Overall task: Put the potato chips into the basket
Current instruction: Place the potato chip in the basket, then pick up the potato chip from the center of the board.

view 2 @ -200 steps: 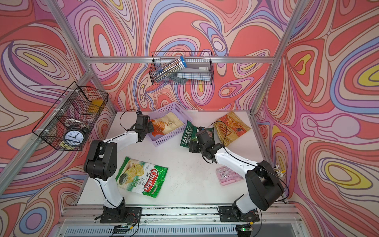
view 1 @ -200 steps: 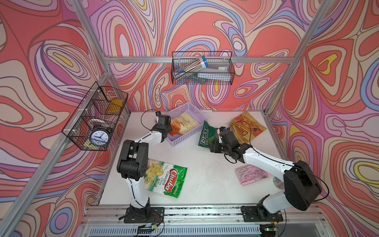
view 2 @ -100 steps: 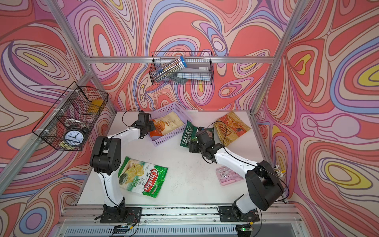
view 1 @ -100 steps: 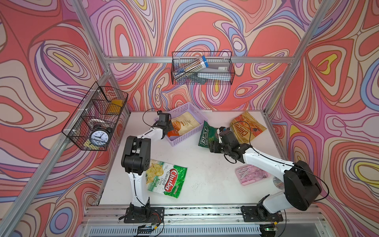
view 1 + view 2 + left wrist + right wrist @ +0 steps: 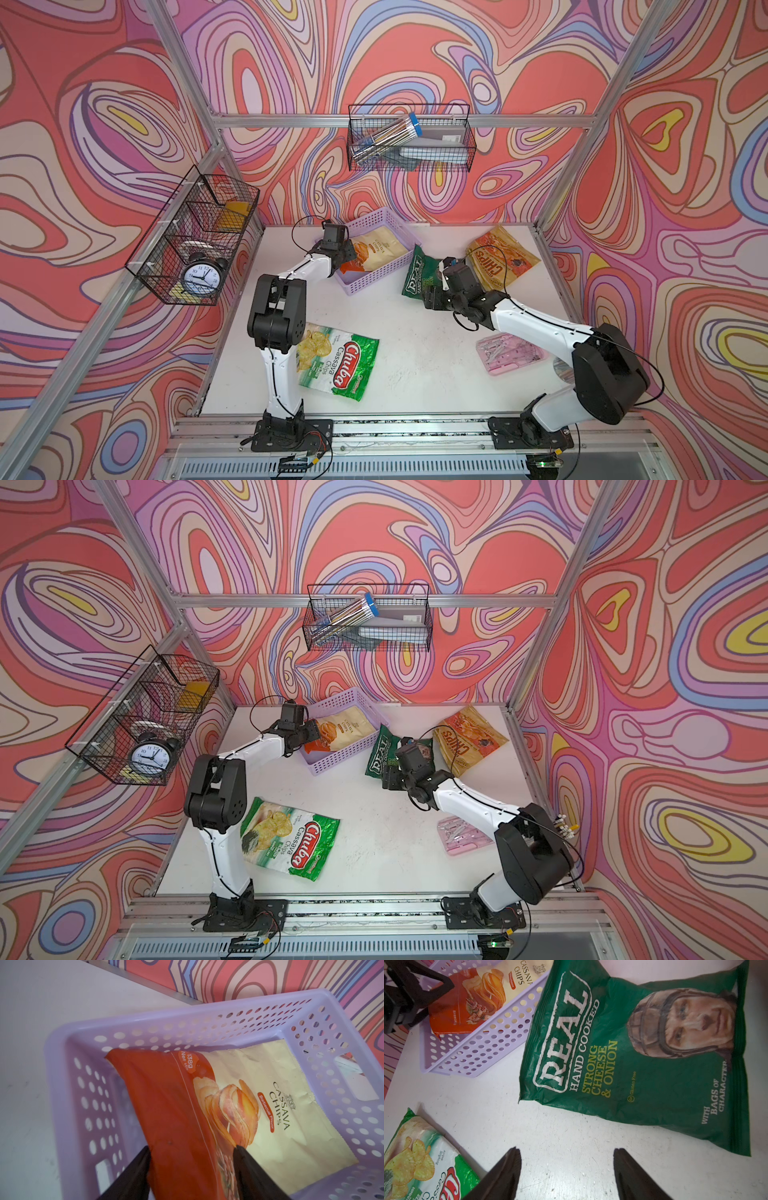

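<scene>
Lavender basket (image 5: pixel 376 277) holds Cassava Chips bag (image 5: pixel 376 251); left end effector (image 5: pixel 191 1149) released astride; right end effector (image 5: pixel 566 1152) released.

In both top views the left pincer (image 5: pixel 347 259) covers the orange end of the Cassava bag (image 5: pixel 380 249) in the basket (image 5: pixel 376 276), so its fingertips cannot be made out there. In the left wrist view that bag (image 5: pixel 207 1105) runs off the picture's edge between the fingers (image 5: pixel 245 1159), and whether they touch it is unclear. The right arm hides part of the green bag (image 5: pixel 415 276) and a corner of the pink case (image 5: pixel 509 353). The right wrist view cuts off the Chuba bag (image 5: pixel 419 1167). Print on the CHIPS bag (image 5: pixel 465 737) is too small to read.
</scene>
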Robot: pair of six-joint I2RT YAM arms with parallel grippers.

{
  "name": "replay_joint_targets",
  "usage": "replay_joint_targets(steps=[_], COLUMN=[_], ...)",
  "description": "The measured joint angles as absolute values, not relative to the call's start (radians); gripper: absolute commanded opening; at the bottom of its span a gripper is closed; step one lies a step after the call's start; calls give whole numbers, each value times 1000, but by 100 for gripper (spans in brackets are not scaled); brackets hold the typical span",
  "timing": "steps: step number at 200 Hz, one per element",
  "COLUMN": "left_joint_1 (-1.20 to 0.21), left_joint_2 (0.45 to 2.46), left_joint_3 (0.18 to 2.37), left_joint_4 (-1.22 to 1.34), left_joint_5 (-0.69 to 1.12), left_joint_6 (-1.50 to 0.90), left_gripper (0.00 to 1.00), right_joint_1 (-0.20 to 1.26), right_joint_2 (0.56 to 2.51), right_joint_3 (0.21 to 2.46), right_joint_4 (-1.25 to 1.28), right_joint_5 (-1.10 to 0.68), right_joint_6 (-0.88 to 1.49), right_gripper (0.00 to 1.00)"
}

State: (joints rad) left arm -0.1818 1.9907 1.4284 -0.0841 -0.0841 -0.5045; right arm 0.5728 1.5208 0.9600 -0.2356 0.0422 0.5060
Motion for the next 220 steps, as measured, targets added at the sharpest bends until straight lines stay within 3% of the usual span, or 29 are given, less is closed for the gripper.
replay_joint_targets(steps=[50,82,139,174,220], left_joint_1=[-200,-313,-519,-551,-549], left_joint_2=[1716,1623,1748,1861,1973], left_joint_3=[1290,1246,1315,1374,1449], left_joint_4=[-75,-76,-186,-237,-262], left_joint_5=[-107,-96,80,140,190], left_joint_6=[-495,-448,-376,-362,-356], left_gripper=[63,64,69,70,67], right_joint_1=[573,573,479,401,401], right_joint_2=[1613,1690,1702,1652,1586], right_joint_3=[1107,1166,1156,1076,1039], right_joint_4=[-300,-317,-361,-361,-352], right_joint_5=[144,197,213,213,217], right_joint_6=[489,492,492,487,467], right_gripper=[73,74,73,73,72])
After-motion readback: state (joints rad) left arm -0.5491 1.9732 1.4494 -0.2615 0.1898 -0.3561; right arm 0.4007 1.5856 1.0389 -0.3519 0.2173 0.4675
